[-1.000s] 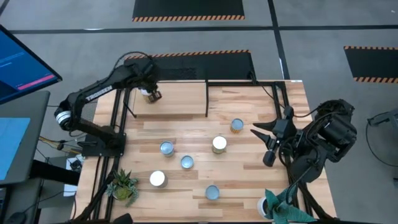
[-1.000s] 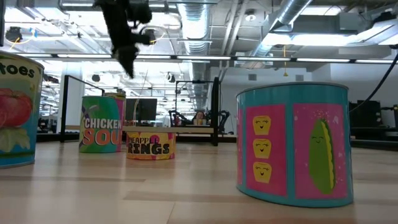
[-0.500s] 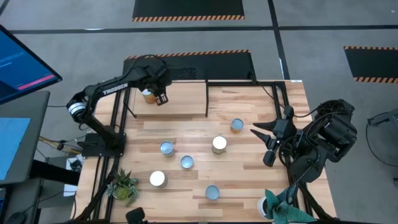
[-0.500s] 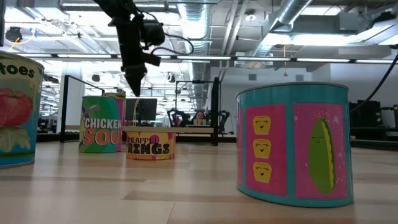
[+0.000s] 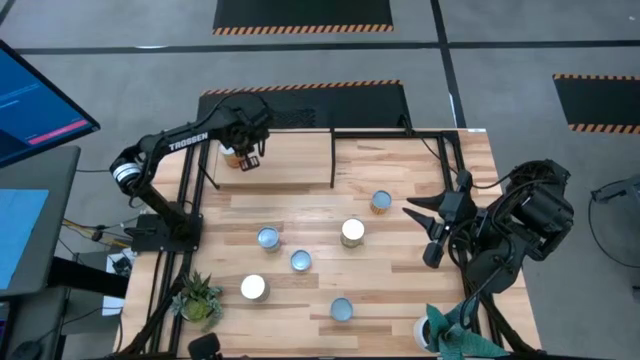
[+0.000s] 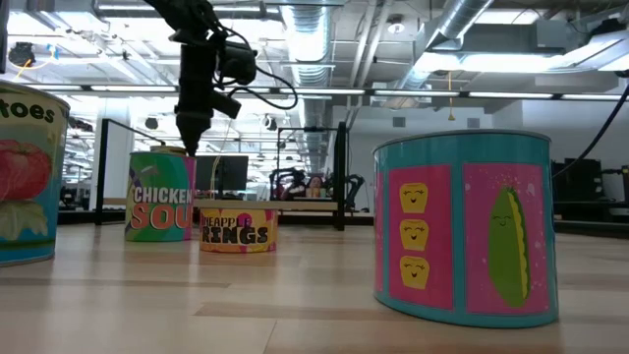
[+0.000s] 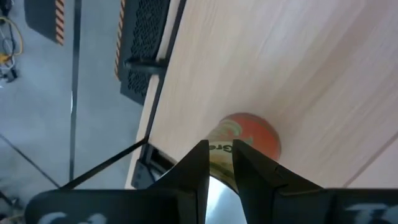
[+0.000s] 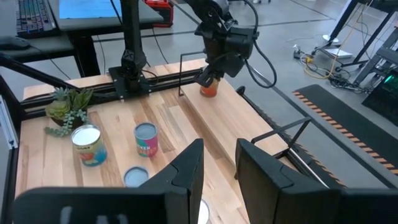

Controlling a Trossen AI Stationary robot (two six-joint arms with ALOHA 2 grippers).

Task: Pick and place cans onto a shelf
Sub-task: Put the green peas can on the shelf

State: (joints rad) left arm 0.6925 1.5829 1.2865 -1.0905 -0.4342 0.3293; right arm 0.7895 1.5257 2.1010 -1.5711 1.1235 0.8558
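- We found one orange-labelled can (image 5: 236,157) standing upright on the shelf (image 5: 290,158), near its left end; the right wrist view showed it (image 8: 209,89) on the raised light wood panel (image 8: 230,121).
- We saw the left gripper (image 5: 248,157) directly above this can. In the left wrist view its two dark fingers (image 7: 194,167) stood close together over the can's top (image 7: 239,138), so we could not tell whether they gripped it or were released.
- We counted six further cans on the tabletop (image 5: 420,280), in front of the shelf: one orange-sided (image 5: 380,202), one with a pale top (image 5: 352,231), three blue-topped ones (image 5: 268,238) (image 5: 301,261) (image 5: 342,309), and one white-topped can (image 5: 253,287).
- We noted the right gripper (image 5: 418,232) idle over the table's right side, well apart from all cans, with its fingers spread and holding nothing.
- We observed a potted plant (image 5: 198,297) at the front left corner.
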